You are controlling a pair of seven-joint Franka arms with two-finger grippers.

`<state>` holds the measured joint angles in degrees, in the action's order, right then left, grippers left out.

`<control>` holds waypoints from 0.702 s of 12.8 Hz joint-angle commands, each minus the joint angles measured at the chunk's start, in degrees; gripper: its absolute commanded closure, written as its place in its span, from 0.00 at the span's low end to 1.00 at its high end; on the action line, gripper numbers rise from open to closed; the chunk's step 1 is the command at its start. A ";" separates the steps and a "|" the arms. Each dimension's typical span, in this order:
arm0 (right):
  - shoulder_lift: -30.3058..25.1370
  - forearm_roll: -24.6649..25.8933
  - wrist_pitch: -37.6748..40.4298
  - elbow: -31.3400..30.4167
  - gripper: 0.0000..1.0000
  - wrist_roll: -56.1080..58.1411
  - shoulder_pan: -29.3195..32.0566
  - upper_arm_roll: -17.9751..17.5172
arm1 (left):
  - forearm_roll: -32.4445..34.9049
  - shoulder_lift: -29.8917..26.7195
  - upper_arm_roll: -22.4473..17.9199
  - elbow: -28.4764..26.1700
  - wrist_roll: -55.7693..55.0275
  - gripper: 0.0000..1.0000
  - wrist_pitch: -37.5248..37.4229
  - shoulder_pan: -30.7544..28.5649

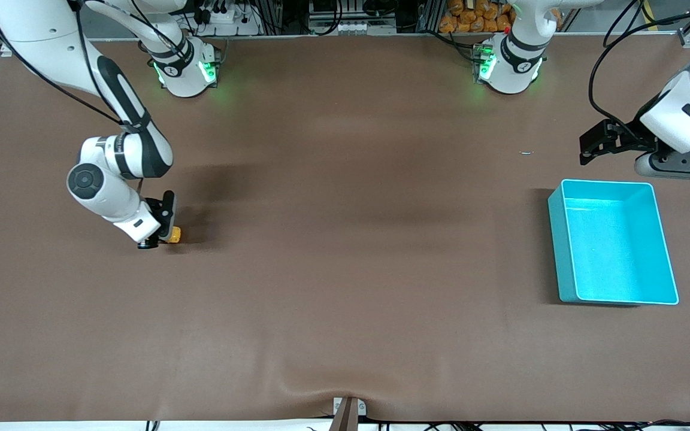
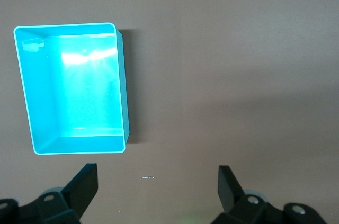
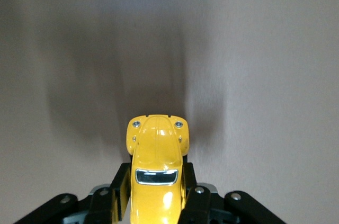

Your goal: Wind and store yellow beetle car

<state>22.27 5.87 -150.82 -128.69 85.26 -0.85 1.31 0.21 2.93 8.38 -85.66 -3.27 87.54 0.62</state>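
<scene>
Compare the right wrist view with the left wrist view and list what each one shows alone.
Only the right wrist view shows the yellow beetle car, clamped between the right gripper fingers low over the table.

Only the left wrist view shows the teal bin, with nothing in it, a tiny pale speck on the cloth beside it, and the open, unladen left gripper, which waits over the table beside the bin.

Both show the brown table cloth.

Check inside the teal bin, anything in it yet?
Nothing in the teal bin; its whole floor shows bare in the front and left wrist views. The yellow beetle car is clamped in the right gripper, toward the right arm's end.
</scene>
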 commanded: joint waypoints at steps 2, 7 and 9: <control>6.12 1.25 -1.93 1.95 0.80 2.98 3.40 -0.26 | 0.93 -1.17 0.33 -0.56 0.90 0.00 0.08 -0.27; 6.21 1.25 -1.85 2.04 0.78 5.71 6.65 -0.26 | 1.02 -1.00 0.24 -0.65 0.90 0.00 0.08 -0.35; 6.47 1.25 -1.93 2.04 0.78 6.49 7.53 -0.26 | 1.02 -0.91 0.15 -0.56 0.90 0.00 0.08 -0.44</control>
<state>22.59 5.87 -150.83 -128.21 90.26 4.44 1.37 0.21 2.93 8.34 -85.66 -3.27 87.54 0.61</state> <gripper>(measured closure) 0.568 0.000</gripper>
